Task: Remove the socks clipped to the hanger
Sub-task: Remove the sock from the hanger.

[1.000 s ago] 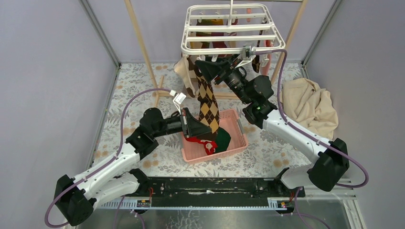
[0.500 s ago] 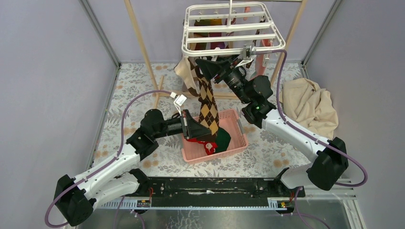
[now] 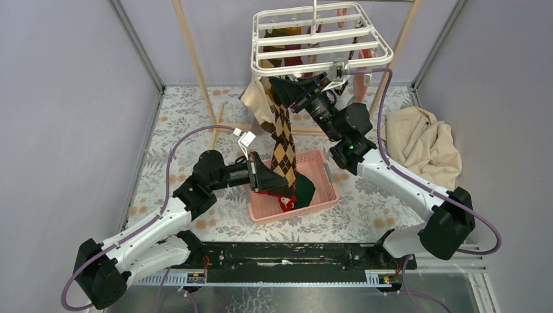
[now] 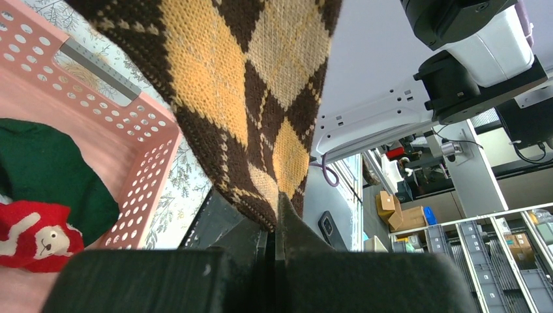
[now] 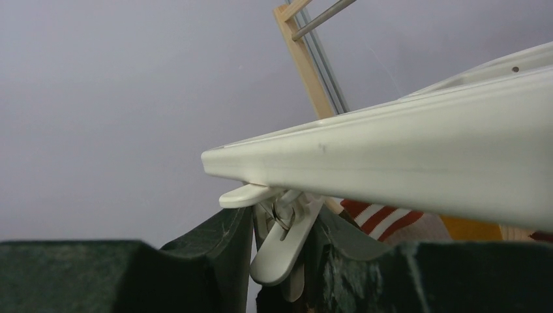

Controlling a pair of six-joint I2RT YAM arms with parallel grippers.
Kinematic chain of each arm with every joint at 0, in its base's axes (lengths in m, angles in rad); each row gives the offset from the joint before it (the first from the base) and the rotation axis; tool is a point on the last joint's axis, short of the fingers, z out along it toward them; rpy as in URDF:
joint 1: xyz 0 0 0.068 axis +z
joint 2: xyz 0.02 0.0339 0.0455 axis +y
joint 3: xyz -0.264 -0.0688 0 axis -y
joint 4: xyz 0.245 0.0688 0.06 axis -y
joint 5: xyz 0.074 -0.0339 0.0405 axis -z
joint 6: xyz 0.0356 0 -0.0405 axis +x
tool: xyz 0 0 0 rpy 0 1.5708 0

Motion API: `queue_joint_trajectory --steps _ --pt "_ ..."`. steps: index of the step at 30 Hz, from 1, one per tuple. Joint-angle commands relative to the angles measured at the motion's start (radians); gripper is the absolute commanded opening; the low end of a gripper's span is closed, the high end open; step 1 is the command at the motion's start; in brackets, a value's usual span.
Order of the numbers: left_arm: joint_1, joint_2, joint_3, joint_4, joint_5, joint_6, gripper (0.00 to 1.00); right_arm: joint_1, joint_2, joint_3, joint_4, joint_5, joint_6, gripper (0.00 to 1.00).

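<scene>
A brown-tan argyle sock (image 3: pixel 283 140) (image 4: pixel 248 78) hangs stretched from the front left corner of the white hanger (image 3: pixel 319 67) (image 5: pixel 404 169) down to the pink basket. My left gripper (image 3: pixel 272 179) (image 4: pixel 277 201) is shut on the sock's lower tip, just above the basket. My right gripper (image 3: pixel 279 83) (image 5: pixel 285 228) reaches up under the hanger's corner, its fingers pressed on both sides of the white clip (image 5: pixel 291 251) that holds the sock's top. Other socks (image 3: pixel 297 60) hang under the hanger, one red and white striped (image 5: pixel 385 215).
The pink basket (image 3: pixel 326 195) (image 4: pixel 140 150) holds a green sock (image 3: pixel 305 189) (image 4: pixel 45 169) and a red one (image 3: pixel 282 201) (image 4: pixel 32 238). A beige cloth (image 3: pixel 424 143) lies at the right. The wooden rail frame (image 3: pixel 192 52) stands behind, between grey walls.
My right gripper's fingers have closed in on the clip, and the hanger has swung slightly up and to the right. The left gripper still holds the sock's tip.
</scene>
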Motion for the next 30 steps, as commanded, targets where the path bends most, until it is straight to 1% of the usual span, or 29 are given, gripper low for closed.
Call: queue_joint_trajectory --steps 1,5,13,20,25,30 --pt "-0.008 -0.014 0.003 -0.003 -0.003 0.016 0.00 -0.007 0.002 0.037 0.047 0.011 0.003 0.31" --pt "-0.007 -0.021 0.012 -0.025 -0.006 0.025 0.00 -0.007 -0.002 0.030 0.044 0.012 -0.002 0.28" --pt "-0.008 -0.045 0.010 -0.073 -0.008 0.028 0.00 -0.009 -0.008 0.009 0.039 0.020 -0.008 0.27" --pt "-0.007 -0.109 -0.016 -0.141 -0.020 0.037 0.00 -0.009 -0.012 0.003 0.037 0.022 -0.012 0.27" --pt "-0.007 -0.134 -0.037 -0.159 -0.021 0.034 0.00 -0.012 -0.012 -0.002 0.037 0.023 -0.011 0.27" --pt "-0.008 -0.164 -0.039 -0.219 -0.027 0.051 0.00 -0.012 -0.012 0.002 0.032 0.020 -0.011 0.28"
